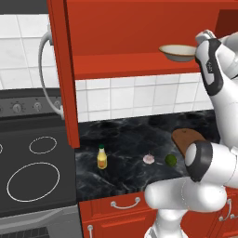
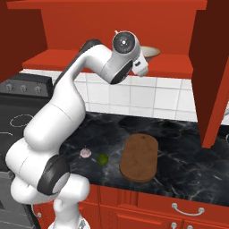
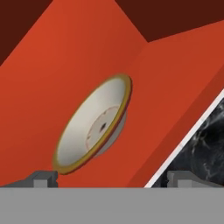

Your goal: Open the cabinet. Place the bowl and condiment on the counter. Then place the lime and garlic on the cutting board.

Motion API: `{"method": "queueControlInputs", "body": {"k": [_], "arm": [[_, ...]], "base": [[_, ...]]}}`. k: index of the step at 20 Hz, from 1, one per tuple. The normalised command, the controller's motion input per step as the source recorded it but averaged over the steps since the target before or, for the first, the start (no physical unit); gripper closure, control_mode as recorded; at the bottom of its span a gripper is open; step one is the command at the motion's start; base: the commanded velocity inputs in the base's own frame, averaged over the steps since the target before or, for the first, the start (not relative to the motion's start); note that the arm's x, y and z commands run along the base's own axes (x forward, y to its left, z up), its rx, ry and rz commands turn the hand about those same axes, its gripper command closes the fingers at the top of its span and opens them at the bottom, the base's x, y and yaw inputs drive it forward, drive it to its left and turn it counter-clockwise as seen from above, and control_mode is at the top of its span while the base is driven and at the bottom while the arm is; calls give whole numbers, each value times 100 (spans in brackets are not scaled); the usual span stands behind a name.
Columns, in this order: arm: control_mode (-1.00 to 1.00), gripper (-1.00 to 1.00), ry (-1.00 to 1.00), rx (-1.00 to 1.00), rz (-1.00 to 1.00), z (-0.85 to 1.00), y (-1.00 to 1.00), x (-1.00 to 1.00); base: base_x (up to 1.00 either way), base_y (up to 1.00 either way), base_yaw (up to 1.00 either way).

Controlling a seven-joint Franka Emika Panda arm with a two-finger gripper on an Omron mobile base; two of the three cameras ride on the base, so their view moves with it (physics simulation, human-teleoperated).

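The red cabinet (image 1: pixel 130 65) stands open, its left door (image 1: pixel 62 69) swung out. On its inner shelf sits the beige bowl (image 1: pixel 176 52) (image 2: pixel 150 52) (image 3: pixel 94 127). My gripper (image 3: pixel 113 179) is open just in front of the bowl's rim, with nothing between the fingers. The yellow condiment bottle (image 1: pixel 102 157) stands upright on the black counter (image 1: pixel 125 139). The garlic (image 1: pixel 148 159) (image 2: pixel 85 153) and the lime (image 1: pixel 170 160) (image 2: pixel 103 159) lie side by side on the counter, left of the brown cutting board (image 2: pixel 139 157), which is bare.
A dark stovetop (image 1: pixel 32 172) with white rings adjoins the counter on the left. Red drawers (image 1: pixel 123 204) run below the counter edge. The cabinet's right door (image 2: pixel 214 76) hangs open over the counter's right part. My arm arches over the garlic and lime.
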Motion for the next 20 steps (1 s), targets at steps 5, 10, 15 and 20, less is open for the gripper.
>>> {"method": "queueControlInputs", "body": {"k": [5,10,15,20], "arm": [[-100,-100,3,0,0,-13,0,9],[-100,-100,0,0,0,-7,-3,13],[-100,-100,1,0,0,0,-2,18],[-100,-100,3,0,0,-2,0,17]], "base": [[0,0,0],[0,0,0],[0,0,0],[0,0,0]]}}
